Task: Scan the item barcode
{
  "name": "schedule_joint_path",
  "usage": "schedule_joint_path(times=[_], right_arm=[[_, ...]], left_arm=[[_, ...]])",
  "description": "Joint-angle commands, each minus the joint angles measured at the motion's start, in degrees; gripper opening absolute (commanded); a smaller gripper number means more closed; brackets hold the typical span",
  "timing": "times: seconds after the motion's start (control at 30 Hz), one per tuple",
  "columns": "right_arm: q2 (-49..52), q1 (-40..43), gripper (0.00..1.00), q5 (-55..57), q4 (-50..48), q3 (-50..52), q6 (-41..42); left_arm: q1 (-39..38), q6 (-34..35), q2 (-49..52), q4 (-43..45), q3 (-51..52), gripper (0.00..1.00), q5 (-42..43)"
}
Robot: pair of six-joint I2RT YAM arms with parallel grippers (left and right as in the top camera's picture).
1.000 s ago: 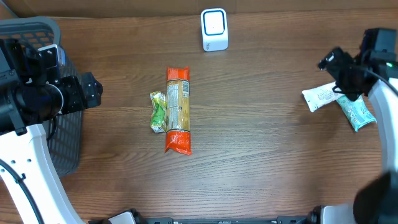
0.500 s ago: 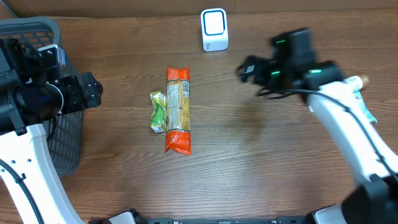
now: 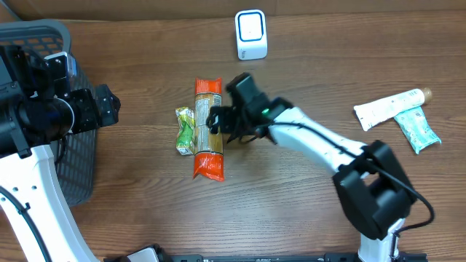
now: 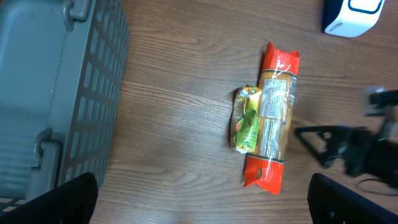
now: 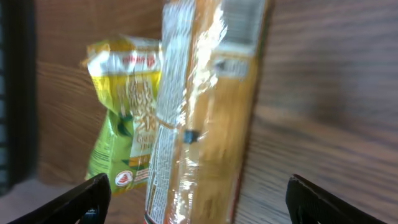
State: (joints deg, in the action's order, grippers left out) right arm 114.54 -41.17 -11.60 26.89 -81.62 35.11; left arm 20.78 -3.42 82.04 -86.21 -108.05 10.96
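Packets first: one long clear pasta packet with orange ends (image 3: 206,145) lies flat mid-table, with one small green-and-yellow snack pouch (image 3: 186,131) touching its left side. One right gripper (image 3: 217,121) hangs at the pasta packet's right edge, jaws spread, gripping nothing. One white box scanner (image 3: 251,34) stands at the far edge. One white tube (image 3: 386,108) and one teal sachet (image 3: 418,129) lie together far right. One left gripper (image 3: 104,106), released and empty, sits beside one grey mesh basket (image 3: 76,167)

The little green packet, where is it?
In the overhead view, the green packet lies left of centre, right against the long orange packet's left side.
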Motion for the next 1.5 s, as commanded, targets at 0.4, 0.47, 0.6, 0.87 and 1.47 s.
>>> schedule_joint_path(times=[0.4, 0.47, 0.6, 0.87, 1.47], right_arm=[[6.0, -5.2, 0.93, 9.3, -2.6, 0.2, 3.1], [6.5, -5.3, 0.93, 9.5, -2.6, 0.2, 3.1], [8.0, -5.3, 0.93, 9.4, -2.4, 0.2, 3.1], [9.9, -5.3, 0.95, 9.3, -2.0, 0.2, 3.1], [9.9, 0.2, 0.75, 10.1, 8.4, 0.2, 1.8]], left_arm=[[0.2, -1.1, 0.3, -0.1, -0.4, 1.0, 0.5], [0.2, -1.1, 0.3, -0.1, -0.4, 1.0, 0.5], [0.2, -1.1, 0.3, -0.1, -0.4, 1.0, 0.5], [0.2, -1.1, 0.3, -0.1, -0.4, 1.0, 0.5], [0.2, -1.1, 0.3, -0.1, -0.4, 1.0, 0.5]])
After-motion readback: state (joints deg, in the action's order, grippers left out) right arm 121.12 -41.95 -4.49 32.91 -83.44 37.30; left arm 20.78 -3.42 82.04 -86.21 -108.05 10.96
